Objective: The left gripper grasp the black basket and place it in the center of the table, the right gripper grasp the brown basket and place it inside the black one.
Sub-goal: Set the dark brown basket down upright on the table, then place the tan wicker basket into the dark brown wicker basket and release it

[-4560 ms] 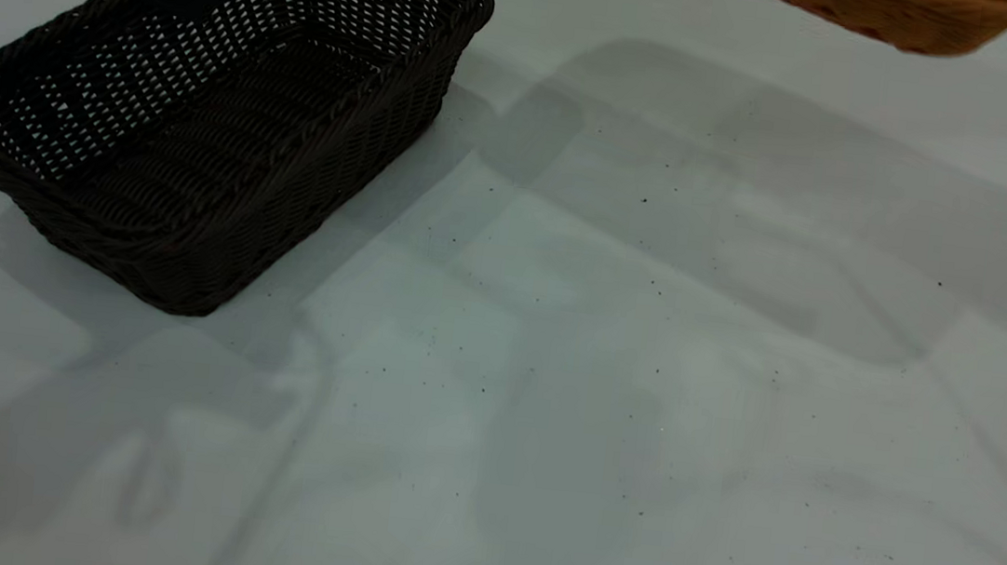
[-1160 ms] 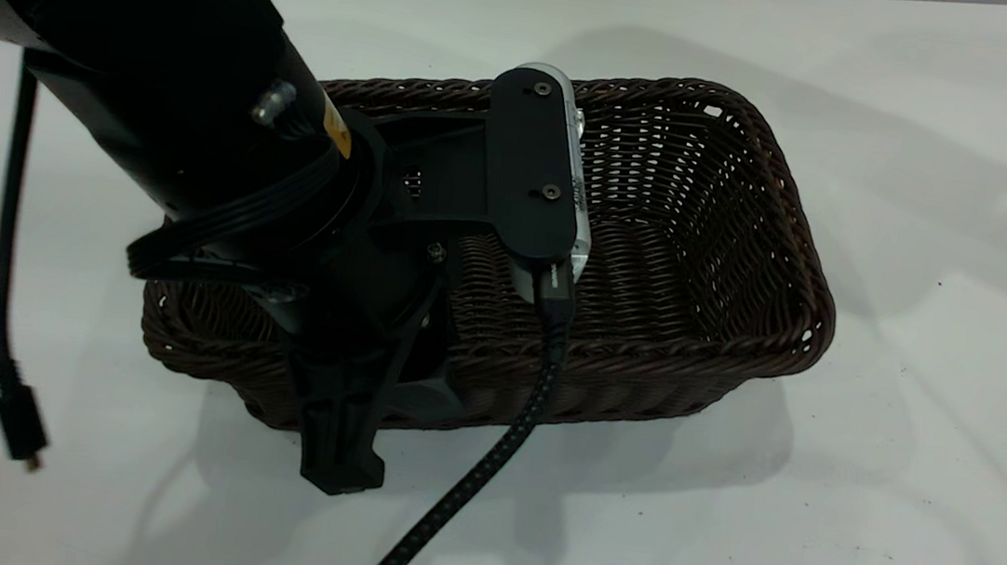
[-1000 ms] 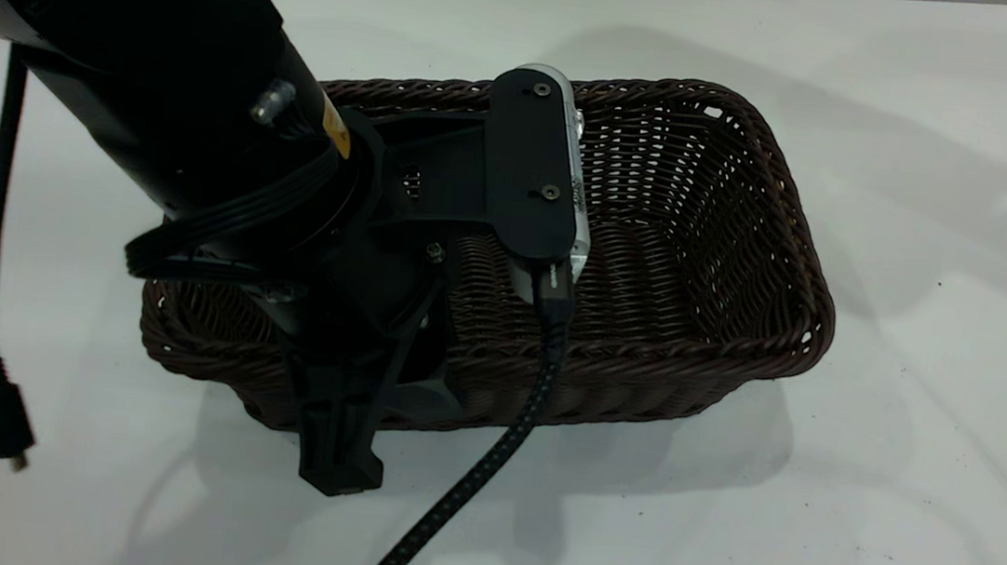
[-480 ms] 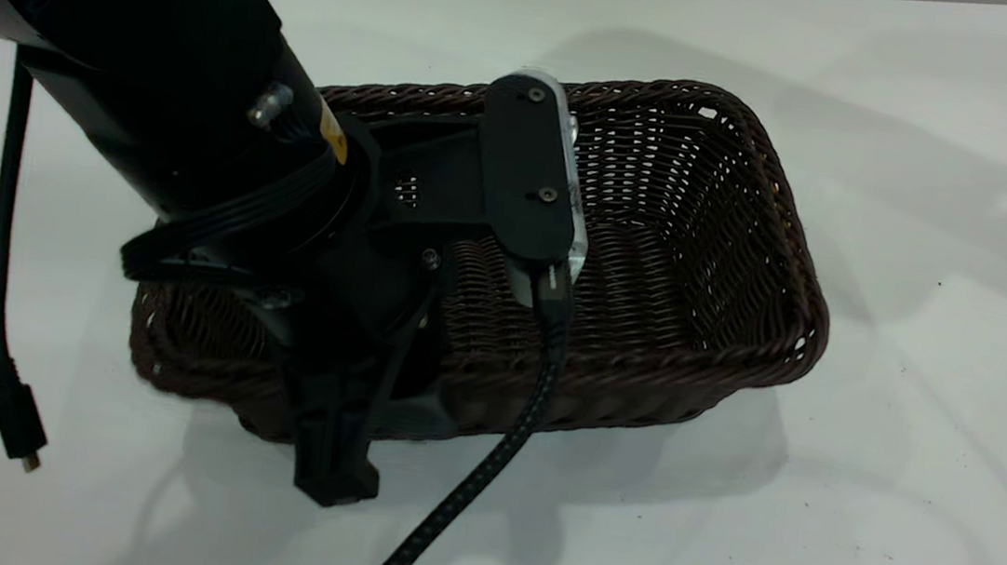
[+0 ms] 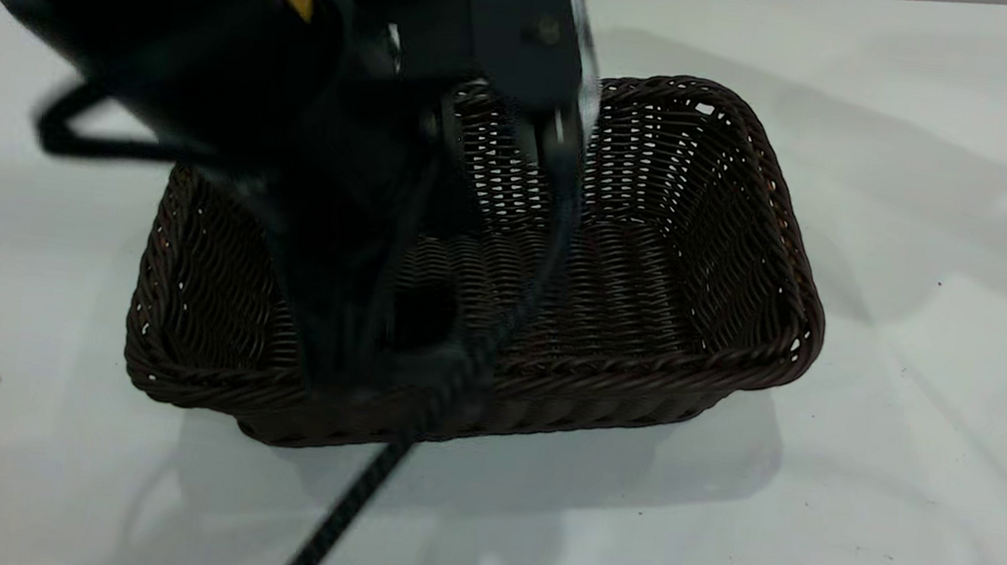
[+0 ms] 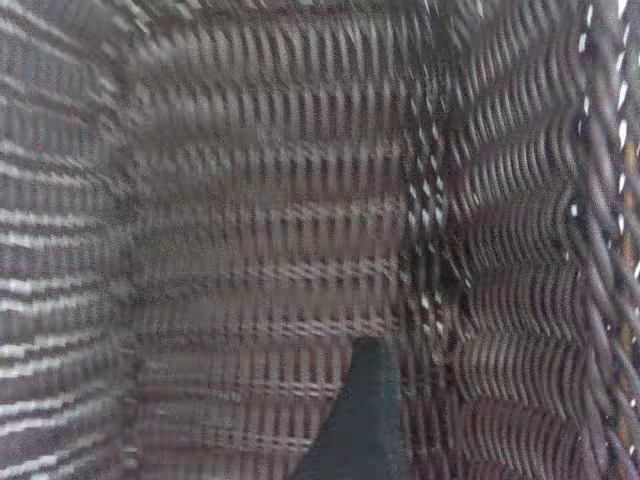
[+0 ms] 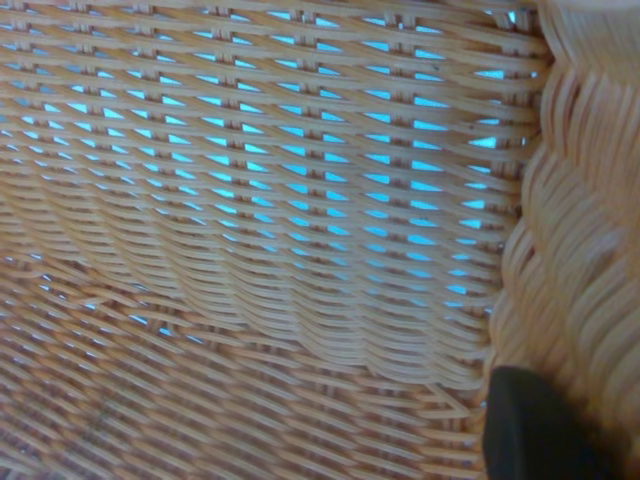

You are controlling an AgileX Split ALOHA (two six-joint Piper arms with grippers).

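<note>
Black basket (image 5: 654,270) sits flat mid-worktop (image 5: 916,457); left pincer (image 5: 387,326) blurred over its 6 o'clock rim, grip can't tell. Lift it straight up w/o snagging weave. Right pincer (image 7: 535,435) clamps the brown basket (image 7: 250,220) rim; bring in once clear.

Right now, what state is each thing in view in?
Dark woven wicker black basket: upright on the table, nothing inside but the arm.
Orange-tan woven brown basket: fills the right wrist view.
White speckled table: bears the black basket.
Left gripper: above the black basket's near side.

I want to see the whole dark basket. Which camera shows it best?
The exterior view: the black basket shows nearly whole on the table. The left wrist view shows only its woven inside; the right wrist view shows none of it.
</note>
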